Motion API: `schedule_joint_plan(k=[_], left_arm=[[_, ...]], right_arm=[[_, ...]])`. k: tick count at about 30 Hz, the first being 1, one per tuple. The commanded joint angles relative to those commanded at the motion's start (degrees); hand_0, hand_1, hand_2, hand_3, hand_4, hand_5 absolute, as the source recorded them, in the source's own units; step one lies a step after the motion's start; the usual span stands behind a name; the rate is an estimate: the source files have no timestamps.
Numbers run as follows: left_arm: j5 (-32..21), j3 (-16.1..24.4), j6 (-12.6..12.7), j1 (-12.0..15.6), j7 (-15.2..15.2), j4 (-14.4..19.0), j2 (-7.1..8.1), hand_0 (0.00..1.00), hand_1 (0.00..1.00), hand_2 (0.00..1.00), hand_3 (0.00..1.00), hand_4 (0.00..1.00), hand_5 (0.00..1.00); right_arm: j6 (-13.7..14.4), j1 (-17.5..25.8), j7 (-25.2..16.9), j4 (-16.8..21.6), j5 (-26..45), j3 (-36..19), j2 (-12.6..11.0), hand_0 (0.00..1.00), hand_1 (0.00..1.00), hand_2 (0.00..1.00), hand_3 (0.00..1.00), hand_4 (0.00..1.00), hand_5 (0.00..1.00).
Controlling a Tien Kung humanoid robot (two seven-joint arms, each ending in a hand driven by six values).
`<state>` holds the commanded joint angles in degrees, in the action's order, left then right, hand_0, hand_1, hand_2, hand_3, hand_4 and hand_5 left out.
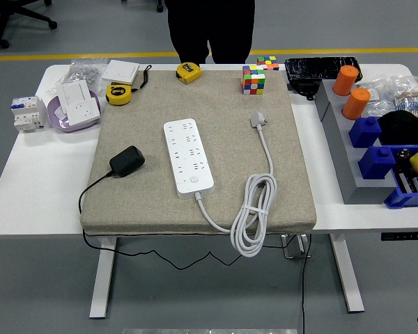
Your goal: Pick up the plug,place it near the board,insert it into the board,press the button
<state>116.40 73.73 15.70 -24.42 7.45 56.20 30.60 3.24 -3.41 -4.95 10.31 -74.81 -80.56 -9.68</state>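
A black plug adapter (127, 161) lies on the left part of the beige mat (279, 195), its thin black cord trailing off the mat's front left edge. The white power strip board (188, 156) lies lengthwise in the mat's middle, with a round button (193, 180) near its front end. Its white cable (254, 209) loops off the front edge and runs up to a white plug (258, 120) on the mat. The left robot hand's fingertips are just in view at the left edge.
A person in black stands at the far side (210, 28). Two yellow tape measures (118, 94), a Rubik's cube (253, 79), white socket parts (76, 104) and a breaker (26, 113) sit at the back. Grey tray (334, 139) with orange and blue parts stands right.
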Motion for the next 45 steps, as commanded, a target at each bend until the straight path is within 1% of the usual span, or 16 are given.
schedule_joint_plan(k=[2,3,5,8,9,14,15,16,20,21,22,26,27,33,44,45], left_arm=[[-0.80,0.48,-0.46,0.30,0.33,1.13,-0.43,0.369,0.231,0.529,0.500,0.898,0.002],[-1.63,0.70,-1.12,0.46,0.58,2.11,-0.98,0.485,0.491,0.575,0.556,0.929,0.047],[-4.39,0.14,-4.61,0.34,1.06,4.91,-2.52,0.485,0.491,0.575,0.556,0.929,0.047],[-7.56,-1.85,-8.77,-0.58,1.09,6.42,-4.14,0.485,0.491,0.575,0.556,0.929,0.047],[-8.35,-2.31,-9.47,-0.86,1.01,6.94,-4.89,0.673,0.794,0.832,0.844,0.998,0.366],[-10.19,-3.35,-11.76,-1.62,1.15,9.51,-8.64,0.673,0.794,0.832,0.844,0.998,0.366],[-10.54,-3.86,-11.87,-1.80,1.05,10.10,-9.59,0.754,0.885,0.916,0.937,0.998,0.464],[-11.07,-4.63,-12.51,-1.98,1.11,10.90,-11.01,0.754,0.885,0.916,0.937,0.998,0.464],[-11.14,-5.31,-13.78,-2.28,1.54,11.05,-12.84,0.754,0.885,0.916,0.937,0.998,0.464],[-11.05,-5.57,-14.26,-2.39,1.75,10.95,-13.26,0.831,0.938,0.958,0.976,0.998,0.511],[-10.75,-5.92,-15.01,-2.54,2.29,10.81,-13.75,0.831,0.938,0.958,0.976,0.998,0.511],[-8.63,-7.36,-16.70,-3.00,3.90,10.60,-14.71,0.831,0.938,0.958,0.976,0.998,0.511],[-7.87,-7.95,-17.32,-3.27,4.40,10.27,-14.91,0.912,0.988,0.938,0.956,0.998,0.477],[-6.64,-9.98,-19.38,-4.02,5.23,8.31,-15.69,0.918,0.998,0.939,0.945,0.998,0.463],[-4.49,-12.04,-18.91,-4.10,4.89,3.90,-18.11,0.901,0.995,0.920,0.916,0.998,0.437],[-4.34,-12.12,-18.78,-4.08,4.88,3.44,-18.36,0.877,0.961,0.881,0.888,0.998,0.415]], right_arm=[[0.02,0.05,-0.04,0.00,0.02,-0.01,0.02,0.961,0.844,0.780,0.789,0.998,0.998],[0.04,0.09,0.05,0.00,-0.25,-0.26,0.10,0.961,0.844,0.779,0.789,0.998,0.998],[0.08,0.13,0.27,0.00,-0.81,-0.78,0.34,0.961,0.844,0.779,0.789,0.998,0.998],[-0.04,-0.09,0.14,0.00,-0.22,-0.07,0.53,0.961,0.844,0.779,0.789,0.998,0.998],[-0.08,-0.20,0.07,0.00,0.06,0.23,0.56,0.961,0.845,0.780,0.789,0.998,0.998],[-0.20,-0.47,-0.20,0.00,0.83,1.10,0.64,0.961,0.845,0.780,0.789,0.998,0.998],[-0.19,-0.43,-0.15,0.00,0.65,0.96,0.69,0.961,0.845,0.779,0.789,0.998,0.998],[-0.17,-0.35,-0.01,0.00,0.25,0.59,0.85,0.961,0.845,0.779,0.789,0.998,0.998],[-0.17,-0.24,0.04,0.00,0.14,0.55,0.99,0.961,0.845,0.779,0.789,0.998,0.998],[-0.17,-0.23,0.07,0.00,0.11,0.49,1.04,0.961,0.845,0.779,0.788,0.998,0.998],[-0.17,-0.21,0.02,0.00,0.20,0.58,1.06,0.961,0.845,0.779,0.788,0.998,0.998],[-0.15,-0.22,-0.02,0.00,0.22,0.60,1.05,0.961,0.845,0.779,0.788,0.998,0.998],[-0.15,-0.26,-0.02,0.00,0.21,0.60,1.04,0.960,0.844,0.779,0.788,0.998,0.998],[-0.18,-0.41,-0.07,0.00,0.54,0.99,1.03,0.960,0.844,0.779,0.788,0.998,0.998],[-0.24,-0.12,0.01,0.00,0.24,1.18,0.99,0.960,0.843,0.779,0.788,0.998,0.998],[-0.25,-0.10,0.02,0.00,0.18,1.16,0.99,0.961,0.843,0.779,0.788,0.998,0.998]])
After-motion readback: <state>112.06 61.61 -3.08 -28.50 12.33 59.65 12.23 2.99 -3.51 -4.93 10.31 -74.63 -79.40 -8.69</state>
